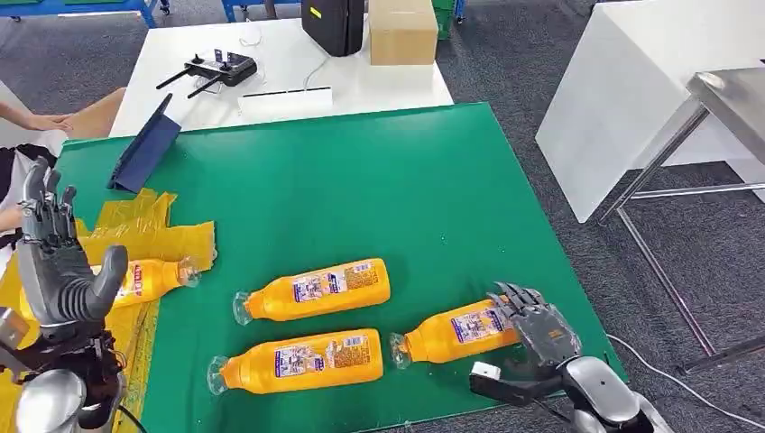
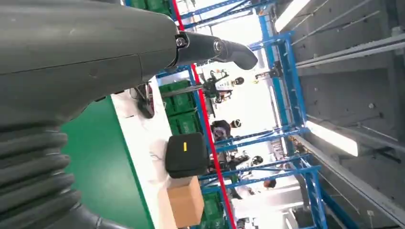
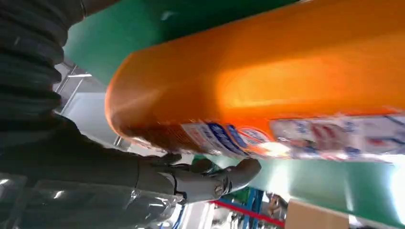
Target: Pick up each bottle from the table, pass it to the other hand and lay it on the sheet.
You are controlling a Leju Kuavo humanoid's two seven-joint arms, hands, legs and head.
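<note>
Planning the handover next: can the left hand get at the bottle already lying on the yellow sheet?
Probably yes. The left hand is raised, open and empty, well above that bottle on the yellow sheet, with nothing between them.

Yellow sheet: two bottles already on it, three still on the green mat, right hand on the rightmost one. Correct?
One thing is off: the yellow sheet holds one bottle, not two, as the head view shows. Three are on the green mat, and the right hand is at the rightmost bottle.
</note>
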